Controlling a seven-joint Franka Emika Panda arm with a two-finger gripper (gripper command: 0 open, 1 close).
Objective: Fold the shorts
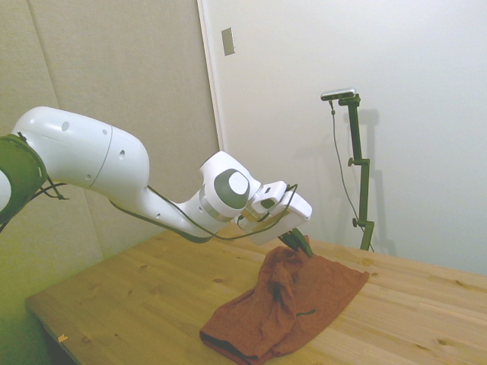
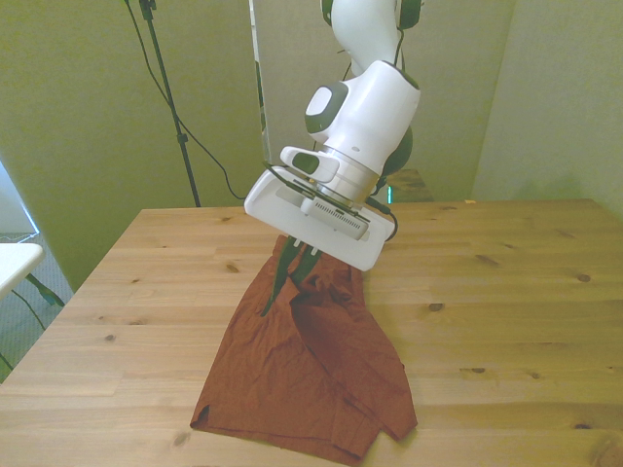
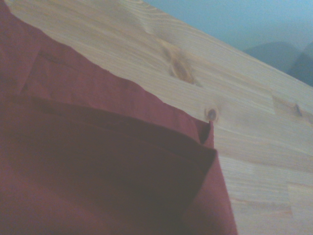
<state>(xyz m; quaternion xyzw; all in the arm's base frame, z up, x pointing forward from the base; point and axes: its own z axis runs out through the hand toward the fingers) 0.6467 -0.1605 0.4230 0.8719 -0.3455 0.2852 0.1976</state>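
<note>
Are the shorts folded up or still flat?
Partly folded. The gripper holds one part of the shorts lifted over the rest, which lies flat on the table.

Open wood on both sides of a cloth heap in mid-bench.

The light wooden bench (image 2: pixel 506 292) lies bare across the front view's right half and along a narrower strip on the front view's left, so a gripper can pass low there. The rust-brown soft fabric shorts (image 2: pixel 311 370) cover the middle down to the near edge, with one part lifted into a raised fold. The white arm's two-finger gripper (image 2: pixel 297 265) hangs over the far end of the cloth, pinched on that fold, and its broad white wrist block blocks the way above it.
</note>
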